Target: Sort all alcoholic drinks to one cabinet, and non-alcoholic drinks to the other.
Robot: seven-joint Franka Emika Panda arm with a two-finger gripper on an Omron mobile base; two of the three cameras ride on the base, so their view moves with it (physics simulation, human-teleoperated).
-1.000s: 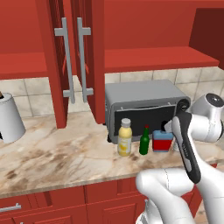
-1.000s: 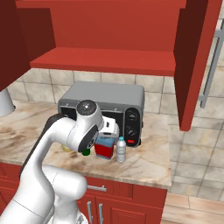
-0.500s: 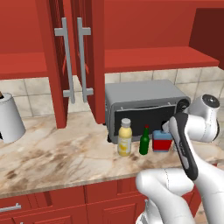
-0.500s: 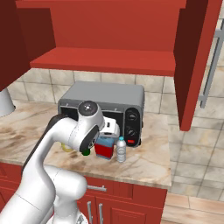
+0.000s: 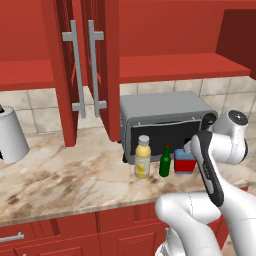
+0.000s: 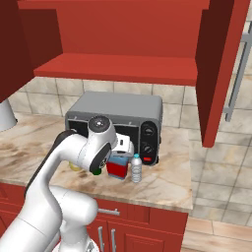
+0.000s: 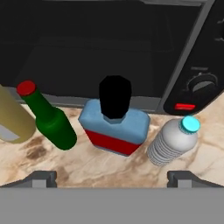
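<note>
In the hand view my gripper is open, its fingertips set wide apart, above and just in front of the squat red-and-blue bottle with a black cap. Nothing is between the fingers. The dark-green bottle with a red cap stands to its left, then the pale-yellow juice bottle. The clear water bottle stands to its right. All stand on the counter before the toaster oven. One cabinet has two bar handles; the other's door hangs open at the right.
A red open shelf runs above the toaster oven. A white paper towel roll stands at the far left of the marble counter. Red drawer units lie below the counter edge. My own arm covers the counter's right end.
The arm has shifted only slightly above the bottles. The bottles stand where they were and the jaws remain open.
</note>
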